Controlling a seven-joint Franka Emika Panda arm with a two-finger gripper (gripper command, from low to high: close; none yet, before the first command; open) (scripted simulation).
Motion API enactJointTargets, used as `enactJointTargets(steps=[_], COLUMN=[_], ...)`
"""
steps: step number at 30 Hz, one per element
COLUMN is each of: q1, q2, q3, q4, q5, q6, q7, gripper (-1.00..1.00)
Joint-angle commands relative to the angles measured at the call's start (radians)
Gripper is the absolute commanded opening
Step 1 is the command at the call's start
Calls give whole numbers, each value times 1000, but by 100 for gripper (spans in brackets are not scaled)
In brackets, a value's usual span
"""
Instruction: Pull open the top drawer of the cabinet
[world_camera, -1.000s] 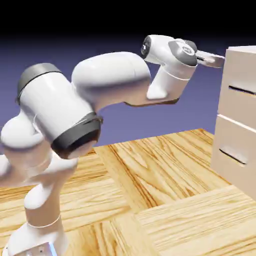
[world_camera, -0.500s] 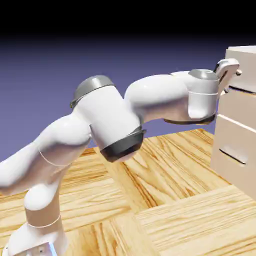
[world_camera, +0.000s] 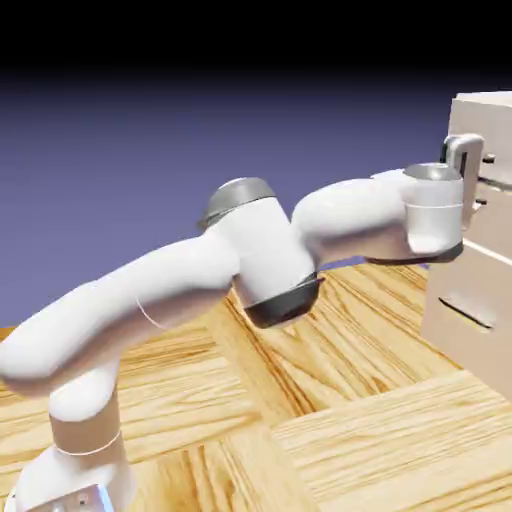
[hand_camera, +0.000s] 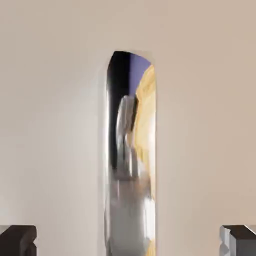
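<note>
Chrome hndl (hand_camera: 128, 210), gap ea. side

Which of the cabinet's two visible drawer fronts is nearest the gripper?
The upper one: the gripper's fingertips stand on either side of its handle, while the lower front has none near it.

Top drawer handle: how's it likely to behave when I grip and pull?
The handle is probably stiff: it looks like one straight metal bar. Its mirror-smooth shine suggests the pads could slip. The plain, boxy drawer front looks rigid, so it shouldn't flex much.
</note>
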Motion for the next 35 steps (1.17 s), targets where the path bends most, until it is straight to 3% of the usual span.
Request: enactJointTargets(steps=[1,19,31,32,35], q1=[-23,-551,-978,-978,-1051], q2=[13,219,172,172,143], q3=[10,325,675,675,736], q4=[-36,-688,-1082,-1082,-1149], q5=[-7,-53,-6,-6,13], q6=[-12,-200,-288,-288,-296], q7=[16,240,240,240,229], gripper=[-100,-100,-100,100,100])
